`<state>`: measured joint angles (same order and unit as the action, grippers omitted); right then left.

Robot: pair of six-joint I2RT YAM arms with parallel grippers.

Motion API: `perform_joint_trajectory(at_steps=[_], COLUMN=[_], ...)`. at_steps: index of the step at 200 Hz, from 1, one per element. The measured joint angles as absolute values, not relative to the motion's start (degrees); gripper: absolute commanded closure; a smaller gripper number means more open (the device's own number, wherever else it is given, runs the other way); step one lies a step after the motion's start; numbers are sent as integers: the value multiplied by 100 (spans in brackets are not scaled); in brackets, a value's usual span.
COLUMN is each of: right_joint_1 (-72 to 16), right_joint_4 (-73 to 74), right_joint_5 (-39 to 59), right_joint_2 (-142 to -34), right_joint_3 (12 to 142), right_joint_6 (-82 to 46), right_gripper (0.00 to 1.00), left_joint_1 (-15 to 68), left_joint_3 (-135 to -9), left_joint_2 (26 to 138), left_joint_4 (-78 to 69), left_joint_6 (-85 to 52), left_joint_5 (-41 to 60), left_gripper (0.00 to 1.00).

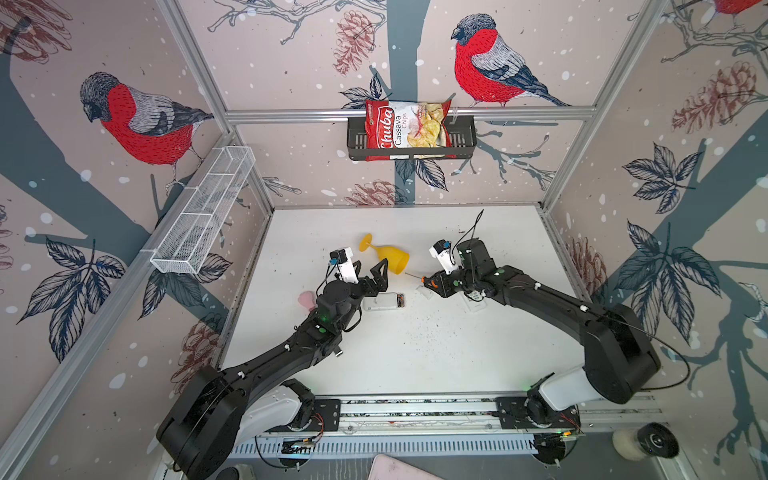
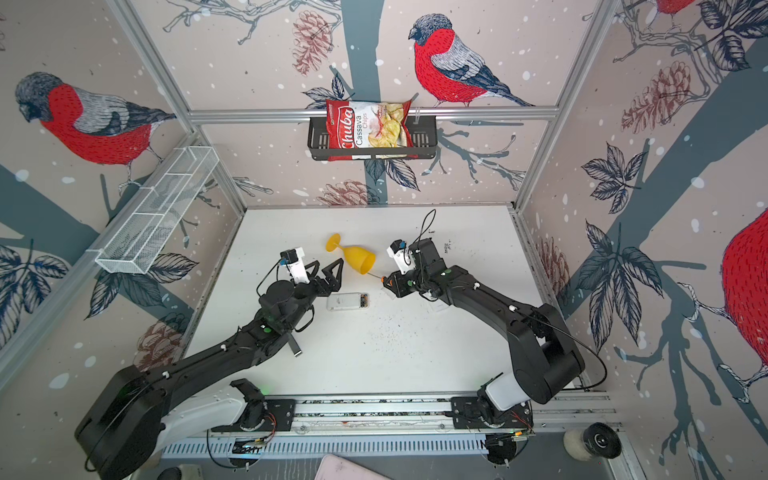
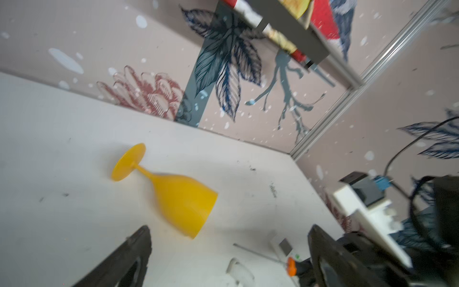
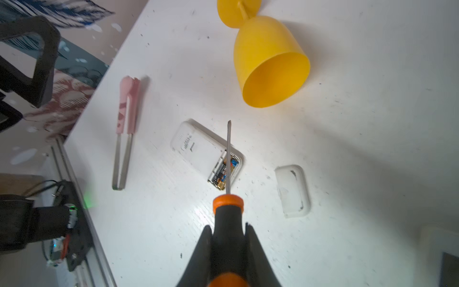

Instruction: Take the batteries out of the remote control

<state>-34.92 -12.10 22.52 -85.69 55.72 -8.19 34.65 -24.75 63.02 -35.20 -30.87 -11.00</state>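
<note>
Prying at the batteries point(image 4: 224, 171) looks like the step to come: the right gripper point(image 4: 229, 231) is pinched tight on the screwdriver point(image 4: 228, 211), whose thin shaft is held in the air near the goblet's rim, off the white remote point(image 4: 196, 146). The remote rests flat near the middle of the table point(image 1: 457, 353) in both top views, just below the tipped yellow goblet point(image 1: 392, 259). Its cover point(image 4: 294, 191) lies loose beside it, and the batteries sit in their bay. The left gripper point(image 2: 324, 274) hangs spread wide and empty, left of centre beside the goblet. Pink tweezers point(image 4: 126, 109) lie apart from the remote. Next, I reckon, the tip must dip under a battery's end and lever it up, with the left claw steadying the remote.
</note>
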Motion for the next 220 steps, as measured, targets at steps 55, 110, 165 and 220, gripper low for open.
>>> perform_joint_trajectory(at_steps=[55, 110, 165, 220], right_joint_1=[-3848, -4150, -4169, -4169], right_joint_4=[-1822, -1944, -1789, -1675], right_joint_5=[1640, 1249, 932, 755], right_joint_2=[-8556, -8573, -8460, -8390], right_joint_3=[5730, 5548, 5505, 5374], right_joint_6=[-314, -336, -543, -626], right_gripper=[100, 100, 100, 100], left_joint_1=[3422, 3463, 3479, 3479], left_joint_3=[-2486, -2689, -2305, -2209], left_joint_2=[6335, 6639, 6908, 7397], left_joint_4=[-2056, -840, -454, -631], left_joint_6=[-2825, -2617, -3061, -3345], left_joint_5=[-1151, -1120, -1269, -1466], left_gripper=[3, 4, 5, 5])
